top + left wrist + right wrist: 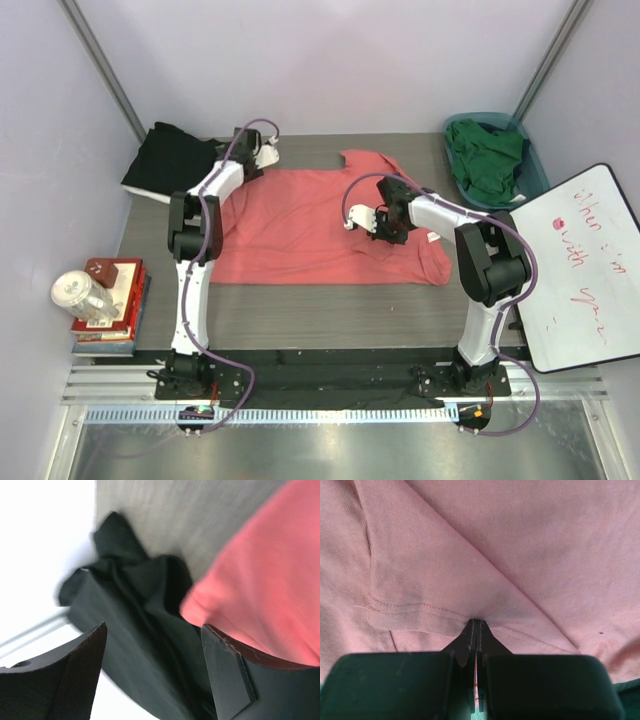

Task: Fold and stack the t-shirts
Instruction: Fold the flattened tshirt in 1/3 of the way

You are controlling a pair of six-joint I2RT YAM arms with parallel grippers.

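Coral-pink cotton fills the middle of my top view: the coral-pink t-shirt (300, 225) lies spread across the middle of the bench (300, 310), one sleeve pointing toward the far edge.

My right arm (440, 212) reaches in over the shirt's right half. Its jaws are clenched on a fold of the pink fabric. From the right wrist camera I see the two tips pressed together, with a stitched hem (420, 611) drawn up into a ridge right at the pinch.

My left arm (222, 182) stretches to the shirt's far left corner. Its jaws stand released and well parted, with nothing between them. The left wrist camera shows them hovering where the pink sleeve's edge meets the black t-shirt (135, 625).

That black t-shirt lies rumpled at the far left corner of the bench, just beside the pink one.

The dark green t-shirt (488, 158) sits heaped in the teal basket (537, 172) at the far right corner.

A whiteboard (585, 265) with red writing leans at the right side. A stack of books (112, 310) sits off the left edge, and a clear jar (82, 295) rests on top.
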